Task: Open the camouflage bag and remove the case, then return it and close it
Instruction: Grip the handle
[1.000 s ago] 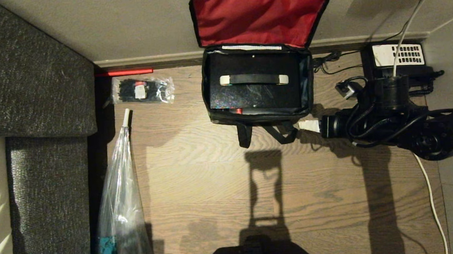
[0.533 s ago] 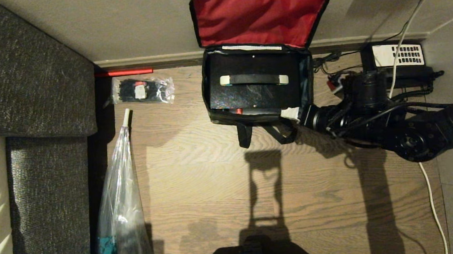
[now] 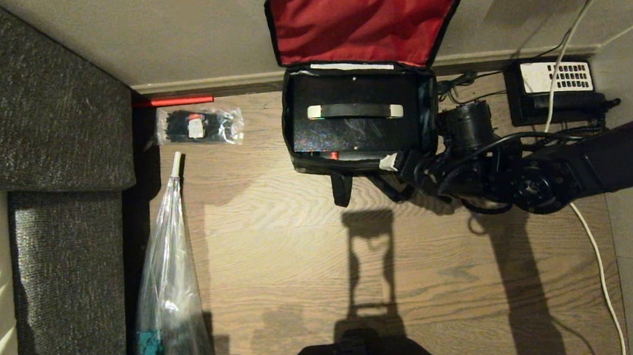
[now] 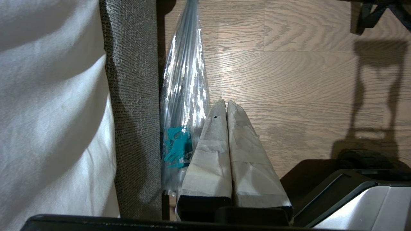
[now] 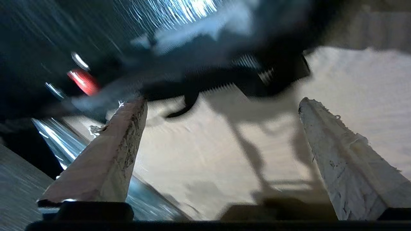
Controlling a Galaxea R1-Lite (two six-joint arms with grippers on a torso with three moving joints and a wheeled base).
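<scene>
The camouflage bag (image 3: 316, 167) stands open on the wood floor against the wall, its red-lined lid (image 3: 361, 24) leaning back. Inside lies the black case (image 3: 358, 135), with a strap handle, a shiny patch and a small red spot. My right gripper (image 3: 391, 166) is at the bag's front right corner, just above its straps. In the right wrist view this gripper (image 5: 221, 102) is open, with the bag's edge, a strap and floor between its taped fingers (image 5: 112, 150) and the case's red spot (image 5: 83, 81) just past one of them. My left gripper (image 4: 224, 104) hangs shut and empty, parked low beside the sofa.
A black desk phone (image 3: 558, 91) with cables sits right of the bag, behind my right arm. A white cable (image 3: 594, 247) trails down the right side. A packet of black ties (image 3: 200, 125) and a folded clear plastic umbrella (image 3: 168, 288) lie along the grey sofa (image 3: 38, 108).
My right arm has swung left from in front of the phone to the bag's front right corner, and its wrist has turned. The bag and case have not moved.
</scene>
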